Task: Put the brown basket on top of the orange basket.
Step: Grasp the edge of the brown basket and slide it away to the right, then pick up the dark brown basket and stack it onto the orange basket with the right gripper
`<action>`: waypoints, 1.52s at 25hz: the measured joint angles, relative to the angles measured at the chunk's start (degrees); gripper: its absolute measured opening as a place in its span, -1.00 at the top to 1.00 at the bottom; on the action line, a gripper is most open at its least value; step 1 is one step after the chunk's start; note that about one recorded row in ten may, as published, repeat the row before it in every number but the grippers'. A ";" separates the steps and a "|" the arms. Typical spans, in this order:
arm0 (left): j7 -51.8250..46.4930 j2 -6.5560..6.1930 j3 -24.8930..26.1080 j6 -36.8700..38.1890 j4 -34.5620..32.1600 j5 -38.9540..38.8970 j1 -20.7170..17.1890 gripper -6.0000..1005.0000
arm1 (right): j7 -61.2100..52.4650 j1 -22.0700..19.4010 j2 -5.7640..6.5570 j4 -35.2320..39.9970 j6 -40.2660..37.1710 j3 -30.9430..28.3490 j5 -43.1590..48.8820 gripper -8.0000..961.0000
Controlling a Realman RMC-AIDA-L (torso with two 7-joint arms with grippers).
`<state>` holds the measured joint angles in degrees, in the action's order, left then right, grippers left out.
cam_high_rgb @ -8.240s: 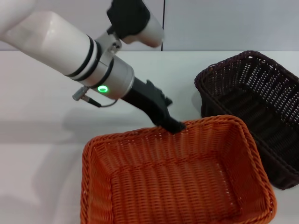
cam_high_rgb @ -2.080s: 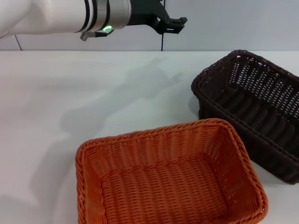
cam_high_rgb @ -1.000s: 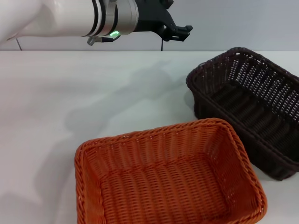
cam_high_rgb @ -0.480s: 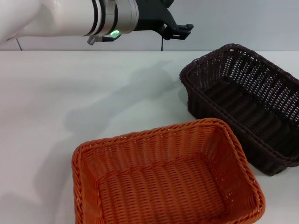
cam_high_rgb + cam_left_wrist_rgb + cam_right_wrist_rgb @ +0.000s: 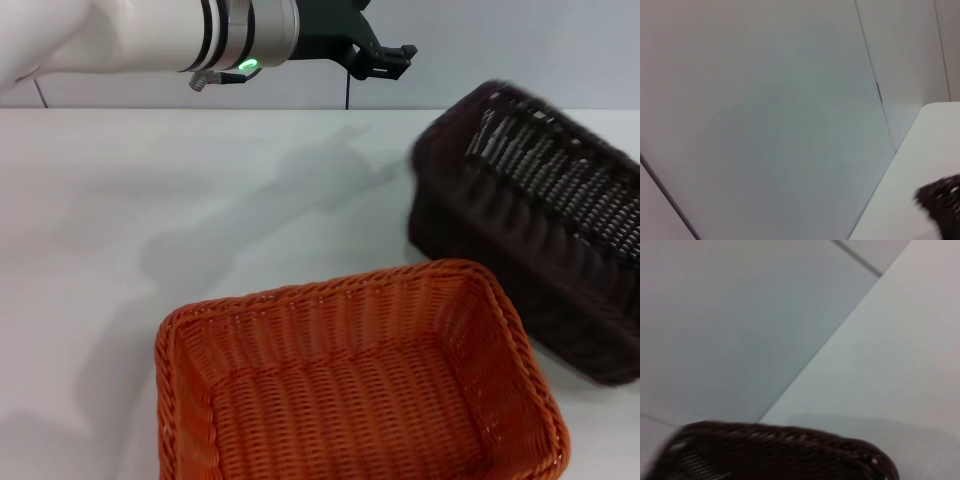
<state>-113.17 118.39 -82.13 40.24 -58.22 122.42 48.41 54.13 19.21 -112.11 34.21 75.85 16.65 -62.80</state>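
Note:
The brown basket (image 5: 540, 230) is at the right of the table, tilted with its left side raised and blurred by motion. Its rim fills the near part of the right wrist view (image 5: 775, 450), and a corner shows in the left wrist view (image 5: 942, 200). The orange basket (image 5: 350, 390) sits upright on the table in front of me, just left of the brown one and apart from it. My left gripper (image 5: 385, 60) hangs high above the table's far edge, open and empty. My right gripper is out of view.
The white table (image 5: 150, 200) stretches to the left and behind the baskets. A grey wall panel (image 5: 500, 40) stands behind the table's far edge. My left arm (image 5: 150, 40) crosses the upper left.
The brown basket slid toward the left over the last second and has now tipped up and shifted back right. The orange basket has barely moved, and my left arm has risen away from it.

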 joint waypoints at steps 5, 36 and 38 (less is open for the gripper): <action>0.02 0.00 -0.14 -0.82 0.27 0.00 0.01 -0.62 | 0.90 -0.20 1.15 -0.13 -4.21 -0.31 0.97 0.23; -0.53 0.00 0.04 -4.43 0.84 -0.13 -1.32 -0.62 | 14.50 -1.37 2.62 -1.81 -3.04 -1.68 -12.52 0.56; -0.55 -0.01 0.05 -4.73 0.83 -0.15 -1.50 -0.62 | 15.20 -1.13 2.86 -1.79 -0.97 -1.75 -14.60 0.58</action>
<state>-113.72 118.38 -82.08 35.51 -57.39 122.27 46.91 69.33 18.08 -109.25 32.43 74.87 14.90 -77.40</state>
